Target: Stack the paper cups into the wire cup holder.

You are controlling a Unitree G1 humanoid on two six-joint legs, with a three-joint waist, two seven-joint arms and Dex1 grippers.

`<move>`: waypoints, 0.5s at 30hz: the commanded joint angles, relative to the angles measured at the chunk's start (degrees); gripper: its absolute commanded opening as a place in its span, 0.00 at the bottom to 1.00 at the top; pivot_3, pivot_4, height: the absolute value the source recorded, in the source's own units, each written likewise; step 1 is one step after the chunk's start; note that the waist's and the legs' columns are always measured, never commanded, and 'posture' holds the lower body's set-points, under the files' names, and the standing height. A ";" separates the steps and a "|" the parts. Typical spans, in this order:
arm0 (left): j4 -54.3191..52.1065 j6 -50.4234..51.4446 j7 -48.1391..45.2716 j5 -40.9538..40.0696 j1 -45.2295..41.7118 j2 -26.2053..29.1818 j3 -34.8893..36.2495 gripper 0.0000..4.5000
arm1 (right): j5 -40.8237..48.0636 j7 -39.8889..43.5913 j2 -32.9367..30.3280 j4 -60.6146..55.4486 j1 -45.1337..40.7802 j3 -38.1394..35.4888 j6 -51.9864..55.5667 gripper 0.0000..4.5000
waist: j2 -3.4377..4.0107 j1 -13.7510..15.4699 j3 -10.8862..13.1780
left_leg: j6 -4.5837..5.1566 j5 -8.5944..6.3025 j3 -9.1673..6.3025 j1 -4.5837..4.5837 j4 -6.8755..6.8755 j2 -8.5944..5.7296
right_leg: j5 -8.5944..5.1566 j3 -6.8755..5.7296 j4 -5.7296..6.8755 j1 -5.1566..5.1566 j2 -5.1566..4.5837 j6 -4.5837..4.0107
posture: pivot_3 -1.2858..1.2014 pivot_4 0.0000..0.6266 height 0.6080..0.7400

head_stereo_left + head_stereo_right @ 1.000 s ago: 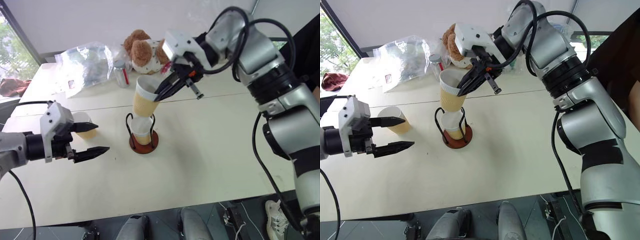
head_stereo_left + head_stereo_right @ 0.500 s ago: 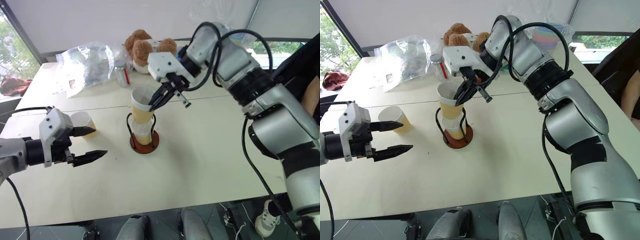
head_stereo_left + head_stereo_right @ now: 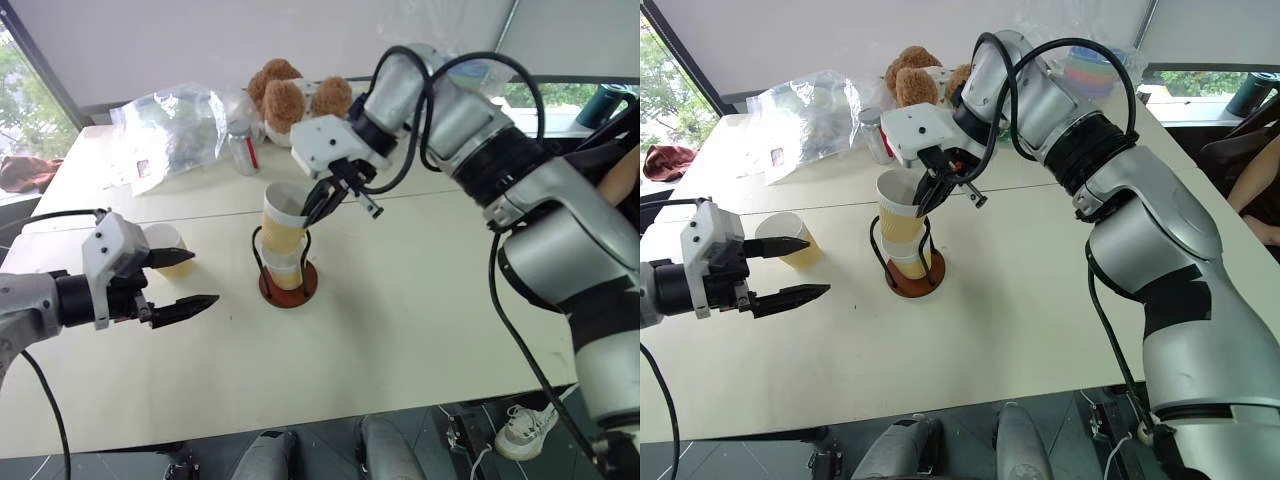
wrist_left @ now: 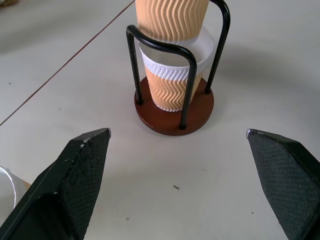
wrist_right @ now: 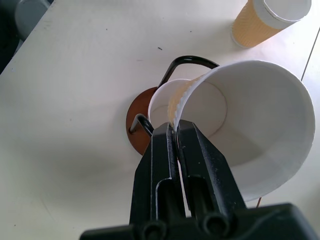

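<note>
The wire cup holder (image 3: 290,287) stands mid-table with one paper cup (image 4: 172,80) inside its black loops. A second paper cup (image 3: 283,215) sits nested in that one, a little tilted. My right gripper (image 5: 174,127) is shut on this upper cup's rim (image 5: 180,97), one finger inside and one outside. A third paper cup (image 3: 170,245) stands on the table to the left. My left gripper (image 3: 200,278) hovers open right beside that cup, touching nothing, and points at the holder (image 4: 172,107).
At the back of the table lie a plush bear (image 3: 290,100), a crumpled plastic bag (image 3: 175,125) and a small jar (image 3: 242,148). A pastel stack of bowls (image 3: 1090,70) sits at the back right. A person's arm (image 3: 1255,200) shows at the right edge.
My right gripper has come down and leftward, and the cup it held tilted above the holder now sits nearly upright in the cup inside the holder. The left gripper stayed put.
</note>
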 commanded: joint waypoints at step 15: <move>2.73 -5.22 1.26 4.88 -2.92 0.98 1.66 1.00 | 13.55 0.09 -3.97 -6.42 -0.80 -11.80 17.06 0.77 | 0.00 0.43 0.00 | 0.00 0.00 -0.05 -0.04 0.01 0.00 | 0.00 -0.03 -0.04 0.02 0.00 0.00 | 0.52 0.24 1.00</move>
